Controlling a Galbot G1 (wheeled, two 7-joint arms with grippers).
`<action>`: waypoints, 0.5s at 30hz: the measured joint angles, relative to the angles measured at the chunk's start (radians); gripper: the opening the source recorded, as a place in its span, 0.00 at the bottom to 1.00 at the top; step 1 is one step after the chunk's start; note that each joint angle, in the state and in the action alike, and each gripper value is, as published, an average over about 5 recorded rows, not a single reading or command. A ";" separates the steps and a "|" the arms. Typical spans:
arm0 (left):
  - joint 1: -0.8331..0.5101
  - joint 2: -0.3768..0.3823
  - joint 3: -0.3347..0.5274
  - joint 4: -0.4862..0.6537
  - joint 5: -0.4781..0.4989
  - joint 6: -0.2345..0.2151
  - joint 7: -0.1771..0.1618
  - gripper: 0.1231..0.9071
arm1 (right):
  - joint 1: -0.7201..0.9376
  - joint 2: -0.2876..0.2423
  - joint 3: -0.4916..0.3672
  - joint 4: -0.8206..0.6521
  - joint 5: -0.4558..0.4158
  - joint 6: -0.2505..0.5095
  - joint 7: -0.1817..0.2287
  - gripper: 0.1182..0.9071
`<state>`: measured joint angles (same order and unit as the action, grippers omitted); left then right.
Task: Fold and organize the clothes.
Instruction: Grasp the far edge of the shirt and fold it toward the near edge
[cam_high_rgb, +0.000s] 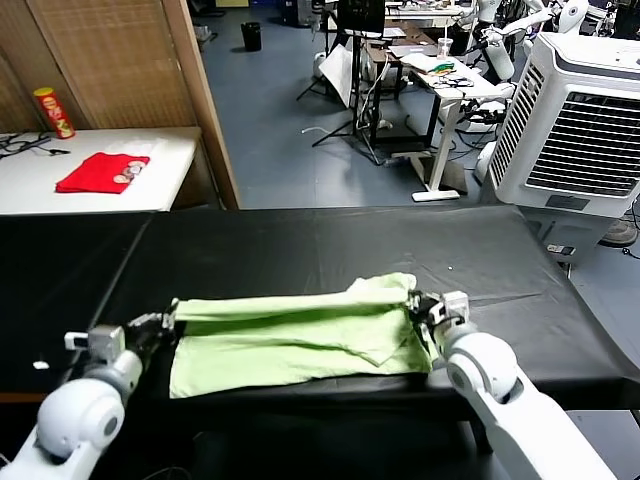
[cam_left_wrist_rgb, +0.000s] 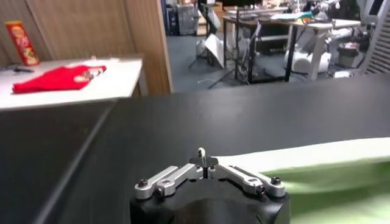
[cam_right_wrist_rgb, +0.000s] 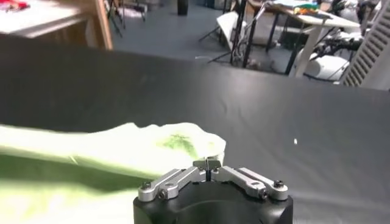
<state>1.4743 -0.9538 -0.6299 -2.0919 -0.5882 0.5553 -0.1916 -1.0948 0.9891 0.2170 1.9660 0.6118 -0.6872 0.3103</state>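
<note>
Both grippers are pinching opposite ends of the pale green T-shirt (cam_high_rgb: 300, 335) on the black table (cam_high_rgb: 330, 245).

In the head view, the T-shirt is lying across the lower middle of the frame, partly folded, with its upper edge stretching as a raised band between the two arms. The left gripper (cam_high_rgb: 168, 318) is sitting at the lower left, its fingers pressing together on the shirt's left end; the left wrist view is showing the closed fingertips (cam_left_wrist_rgb: 202, 159) meeting the pale fabric edge. The right gripper (cam_high_rgb: 415, 303) is sitting right of centre, its fingers closing on the bunched right end. In the upper left, a small red garment (cam_high_rgb: 103, 171) is lying on a white table (cam_high_rgb: 170, 150) near a red canister (cam_high_rgb: 53, 111).
</note>
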 joint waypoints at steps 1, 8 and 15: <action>0.012 -0.003 -0.001 -0.005 0.009 0.000 0.000 0.01 | -0.009 -0.001 0.003 0.007 0.000 -0.001 -0.001 0.00; 0.072 -0.027 -0.012 -0.038 0.015 0.018 -0.017 0.02 | -0.064 -0.014 0.032 0.051 -0.010 -0.002 -0.026 0.25; 0.105 -0.048 -0.021 -0.091 -0.015 0.038 -0.024 0.42 | -0.107 -0.034 0.086 0.111 -0.021 0.023 -0.058 0.72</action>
<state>1.5797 -1.0014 -0.6513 -2.1826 -0.6030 0.5934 -0.2153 -1.2019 0.9549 0.3028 2.0771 0.5905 -0.6641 0.2526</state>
